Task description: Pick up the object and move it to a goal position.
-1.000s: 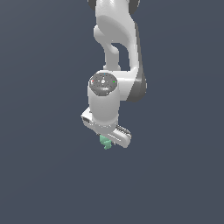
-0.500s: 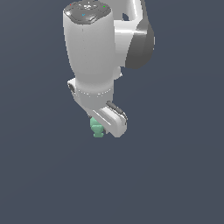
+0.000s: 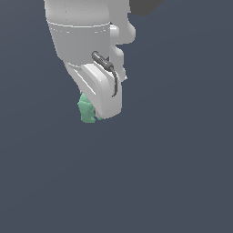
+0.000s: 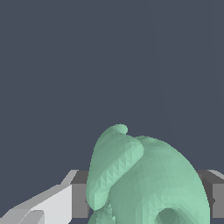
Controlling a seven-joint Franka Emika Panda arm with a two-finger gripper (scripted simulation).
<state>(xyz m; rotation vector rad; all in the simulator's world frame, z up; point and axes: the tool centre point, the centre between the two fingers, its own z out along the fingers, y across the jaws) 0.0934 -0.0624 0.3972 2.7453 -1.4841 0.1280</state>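
Note:
The mint-green lumpy object (image 3: 85,109) hangs from the lower end of my white gripper (image 3: 93,114) in the exterior view, held in the air. Most of it is hidden behind the gripper body. In the wrist view the object (image 4: 144,179) fills the lower middle, with a rounded body and a curved lobe. It sits between my two fingers (image 4: 76,197), which press on it from either side. The gripper is shut on the object.
A plain dark grey-blue background lies all around. The white arm (image 3: 82,36) fills the upper left of the exterior view, with a black cable (image 3: 107,68) on the hand.
The arm and the held object have come much closer to the exterior camera and appear far larger. The object has stayed in the gripper.

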